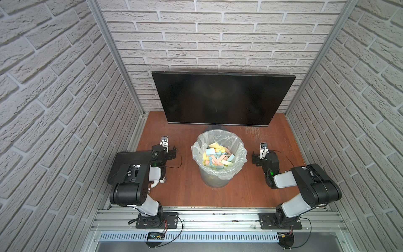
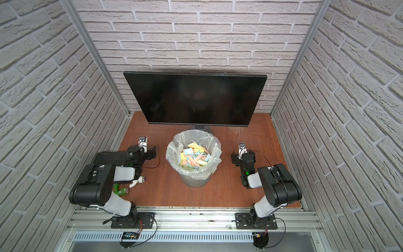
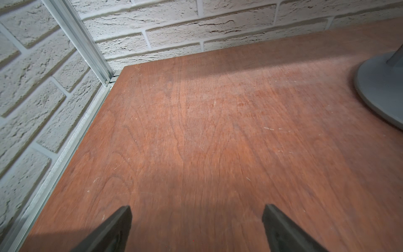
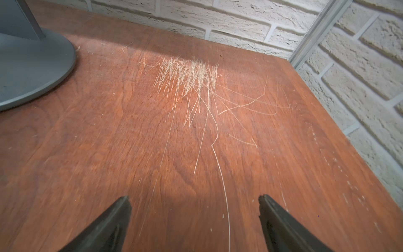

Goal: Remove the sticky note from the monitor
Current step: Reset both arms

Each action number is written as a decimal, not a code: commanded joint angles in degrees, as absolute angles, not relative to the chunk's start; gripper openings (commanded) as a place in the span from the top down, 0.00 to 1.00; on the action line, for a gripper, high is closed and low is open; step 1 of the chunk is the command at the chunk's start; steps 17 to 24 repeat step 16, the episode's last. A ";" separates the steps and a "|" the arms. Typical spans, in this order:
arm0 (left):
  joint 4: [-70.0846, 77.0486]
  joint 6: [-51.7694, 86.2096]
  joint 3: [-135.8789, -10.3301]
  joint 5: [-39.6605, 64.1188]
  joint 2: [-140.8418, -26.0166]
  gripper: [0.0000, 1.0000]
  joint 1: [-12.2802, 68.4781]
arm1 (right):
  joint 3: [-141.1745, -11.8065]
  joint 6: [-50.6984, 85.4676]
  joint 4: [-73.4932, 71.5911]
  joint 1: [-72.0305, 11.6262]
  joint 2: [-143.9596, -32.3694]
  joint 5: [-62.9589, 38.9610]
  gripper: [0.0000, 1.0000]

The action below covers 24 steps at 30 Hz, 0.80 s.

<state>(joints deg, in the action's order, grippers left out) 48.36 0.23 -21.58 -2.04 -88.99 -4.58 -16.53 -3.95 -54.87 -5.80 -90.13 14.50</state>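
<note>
**CLEARANCE: SIDES OPEN, CENTRE BLOCKED**

Open wood of the table [image 1: 239,196] lies ahead of both your arms. The left gripper [image 3: 196,209] and right gripper [image 4: 194,200] stand spread wide, bare board showing between the jaws. Mid-table, the bin [image 1: 209,181] blocks the centre lane, just in front of the monitor [image 1: 222,98]; lanes run either side of it. The round base [image 4: 32,72] takes the board behind the bin (the panel overhangs the rear strip). Under your left arm lies a black slab [image 1: 124,161], with a white piece [image 2: 136,181] and green piece [image 2: 116,188] near it. Brick walls [image 1: 65,109] close both sides and the back.
</note>
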 commanded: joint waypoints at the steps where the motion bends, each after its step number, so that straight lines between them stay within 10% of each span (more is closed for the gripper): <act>1: 50.36 0.76 -22.20 -2.77 -88.85 0.02 -4.31 | -20.25 -2.04 -57.69 -4.58 -90.02 14.39 0.01; 24: 50.31 0.71 -22.23 -2.73 -88.86 0.02 -4.30 | -20.65 -1.76 -54.97 -4.41 -88.99 14.50 0.01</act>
